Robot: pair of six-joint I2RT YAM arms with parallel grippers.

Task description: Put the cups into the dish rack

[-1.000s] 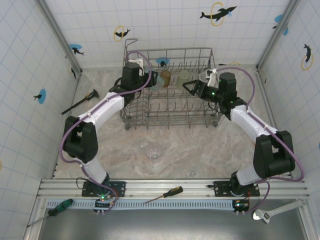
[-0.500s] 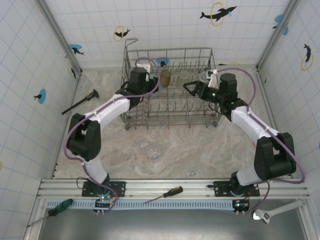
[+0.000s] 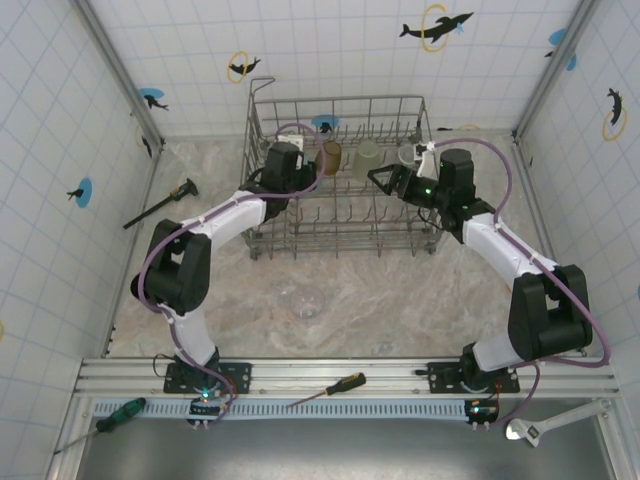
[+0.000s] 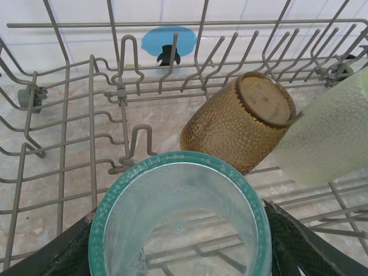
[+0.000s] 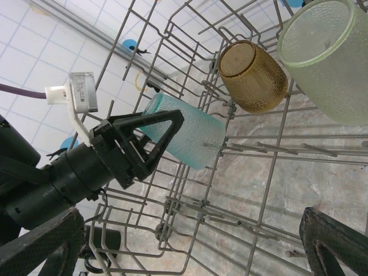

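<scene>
Inside the tiled cell, the left gripper (image 4: 181,233) grasps a light blue cup (image 4: 178,201), its jaws pressed against opposite sides of the cup just below the green-tinted rim. It holds the cup tilted over the tines at the back left of the dish rack (image 3: 340,101), the grey wire basket standing at the far side of the marbled table (image 3: 420,300). Just beside the held cup, an amber cup (image 4: 238,123) leans among the tines with its base turned up and outward. A pale green cup (image 5: 328,57) rests next to it on the right. Across the basket, the right gripper (image 3: 384,177) hovers over the rack's right half with its jaws spread wide and nothing between them. A clear cup (image 3: 303,298) sits on the table in front of the rack, well apart from both arms.
</scene>
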